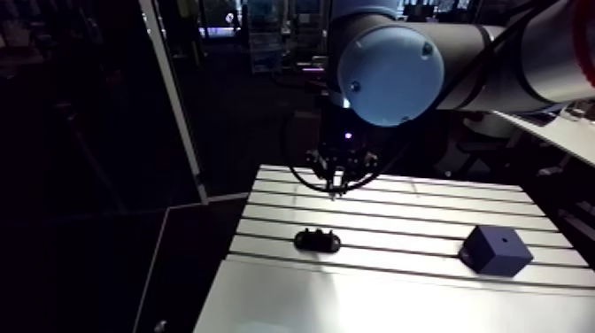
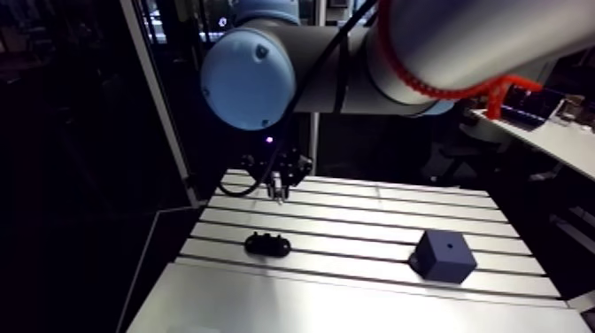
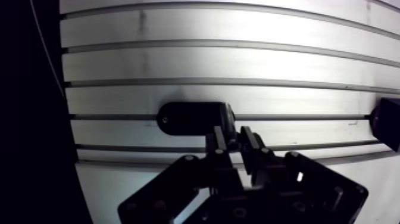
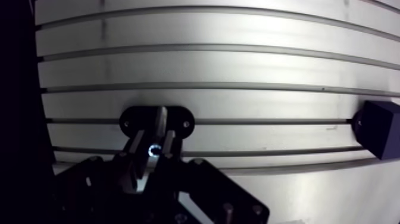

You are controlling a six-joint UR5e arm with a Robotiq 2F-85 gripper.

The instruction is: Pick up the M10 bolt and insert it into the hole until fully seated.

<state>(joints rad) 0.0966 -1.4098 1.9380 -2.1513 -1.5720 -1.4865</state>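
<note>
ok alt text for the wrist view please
Seen from the wrist, the gripper is shut on a pale bolt, which points out over a black oval piece on the slotted aluminium table. A dark cube sits off to one side, apart from that piece.

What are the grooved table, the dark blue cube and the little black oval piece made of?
Slotted silver table: bare metal, likely aluminium, with a brushed, soft sheen. Dark blue cube: matte, crisp edges, no glints; probably plastic, perhaps printed. Small black oval piece: smooth, faintly glossy, rounded; plastic or coated metal, cannot tell which.
</note>
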